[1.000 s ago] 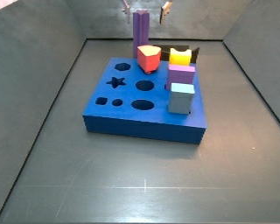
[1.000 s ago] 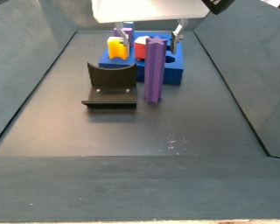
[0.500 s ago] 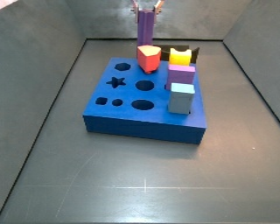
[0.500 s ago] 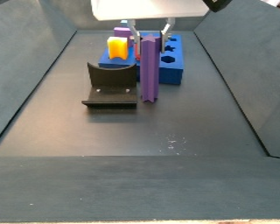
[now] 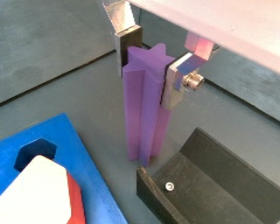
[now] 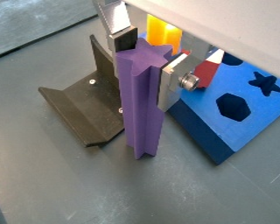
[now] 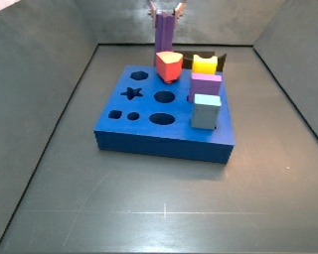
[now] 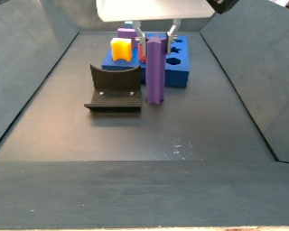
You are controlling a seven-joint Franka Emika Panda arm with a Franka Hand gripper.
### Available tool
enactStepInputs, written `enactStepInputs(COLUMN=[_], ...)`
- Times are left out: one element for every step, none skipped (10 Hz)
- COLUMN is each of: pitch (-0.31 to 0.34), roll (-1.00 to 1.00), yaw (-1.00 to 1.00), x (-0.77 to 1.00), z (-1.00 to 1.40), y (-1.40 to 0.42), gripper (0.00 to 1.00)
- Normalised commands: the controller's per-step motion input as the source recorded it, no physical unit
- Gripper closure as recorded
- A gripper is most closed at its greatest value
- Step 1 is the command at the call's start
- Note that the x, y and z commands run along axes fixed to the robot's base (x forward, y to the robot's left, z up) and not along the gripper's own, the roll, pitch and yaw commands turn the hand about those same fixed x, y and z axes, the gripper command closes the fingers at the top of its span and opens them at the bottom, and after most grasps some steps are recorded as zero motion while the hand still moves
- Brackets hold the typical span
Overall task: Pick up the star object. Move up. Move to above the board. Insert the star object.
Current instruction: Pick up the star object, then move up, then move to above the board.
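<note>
Gripper (image 5: 150, 63) clamped on the top of the upright star object (image 5: 145, 114), which stands on the dark floor beside the fixture (image 5: 219, 185).

In both wrist views the two silver fingers (image 6: 174, 77) press on opposite sides of the tall purple prism near its upper end; its foot appears to rest on the floor, just beside the fixture (image 6: 84, 101) and close to an edge of the blue board (image 6: 240, 108). In a side view the star object (image 8: 153, 70) stands beside the fixture (image 8: 113, 87), behind the board (image 8: 179, 70), with the gripper (image 8: 152, 36) at its top. In a side view the board (image 7: 162, 124) shows its star-shaped hole (image 7: 131, 94) open, with a red-and-cream block (image 7: 169, 65), a yellow block (image 7: 203, 63), a short purple cube (image 7: 207, 84) and a grey-blue block (image 7: 206, 110) standing along its far and right side.
</note>
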Motion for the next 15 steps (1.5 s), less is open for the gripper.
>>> enactStepInputs(pitch=[0.0, 0.0, 0.0, 0.013, 0.022, 0.031, 0.042, 0.061, -0.017, -0.042, -0.071, -0.058, -0.043, -0.028, -0.016], roll=[0.0, 0.0, 0.0, 0.01, 0.01, 0.02, 0.02, 0.03, -0.27, -0.26, -0.24, -0.18, -0.16, -0.13, -0.1], yaw=[0.0, 0.0, 0.0, -0.03, -0.03, -0.03, -0.03, -0.02, 0.17, 0.16, 0.13, 0.07, 0.05, 0.03, 0.02], x=[0.0, 0.0, 0.0, -0.02, -0.02, -0.01, -0.01, 0.0, -1.0, -1.0, -1.0, -1.0, -0.98, -0.83, -0.67], z=[0.0, 0.0, 0.83, 0.8, 0.74, 0.57, 0.42, 0.22, 1.0, 0.94, 0.93, 0.88, 0.83, 0.67, 0.51], y=[0.0, 0.0, 0.0, 0.02, 0.02, 0.02, 0.01, 0.01, 0.02, 0.02, 0.02, 0.01, 0.01, 0.01, 0.01], gripper=[1.0, 1.0, 1.0, 1.0, 1.0, 1.0, 1.0, 1.0, 1.0, 1.0, 1.0, 1.0, 1.0, 1.0, 1.0])
